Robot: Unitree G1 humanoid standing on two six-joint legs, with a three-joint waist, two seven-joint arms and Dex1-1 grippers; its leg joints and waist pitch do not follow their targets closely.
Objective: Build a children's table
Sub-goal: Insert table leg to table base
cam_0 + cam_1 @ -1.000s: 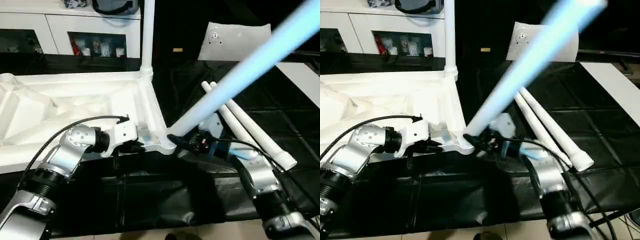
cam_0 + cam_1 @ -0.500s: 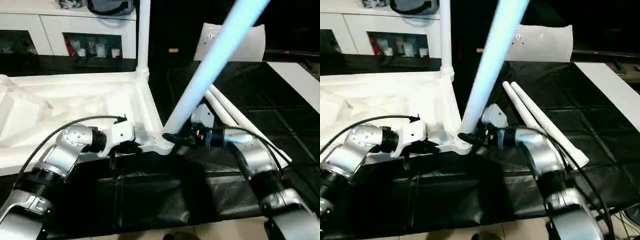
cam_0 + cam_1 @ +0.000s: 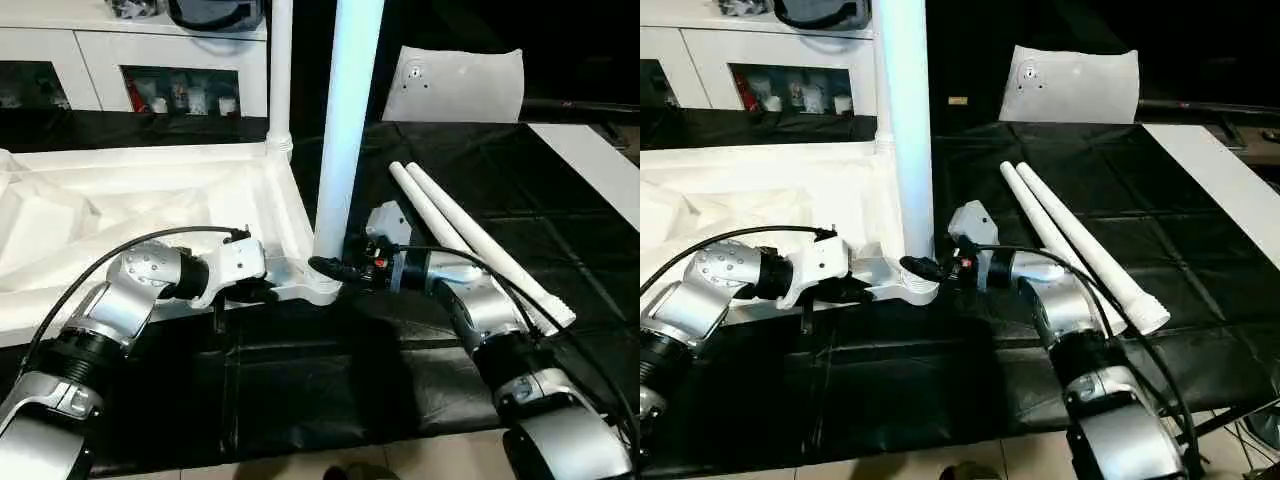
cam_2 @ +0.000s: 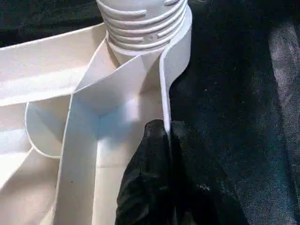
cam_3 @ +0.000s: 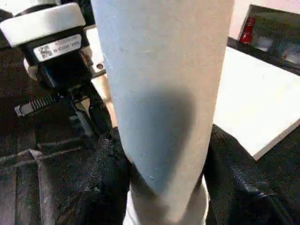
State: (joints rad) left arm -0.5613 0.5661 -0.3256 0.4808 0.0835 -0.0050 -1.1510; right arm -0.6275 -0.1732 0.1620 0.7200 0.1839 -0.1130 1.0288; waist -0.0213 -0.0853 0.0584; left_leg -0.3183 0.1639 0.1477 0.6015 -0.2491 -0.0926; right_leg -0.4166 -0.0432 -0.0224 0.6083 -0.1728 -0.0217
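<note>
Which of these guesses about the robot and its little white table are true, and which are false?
1. The right gripper is closed around a leg standing upright at the tabletop's near corner. True.
2. The left gripper is pinching the tabletop's rim. True.
3. All four legs are already fitted. False: two spare legs lie side by side on the black cloth.
4. The tabletop lies with its smooth side up. False: its ribbed underside faces up.
5. Another leg stands upright at the far corner. True.
</note>
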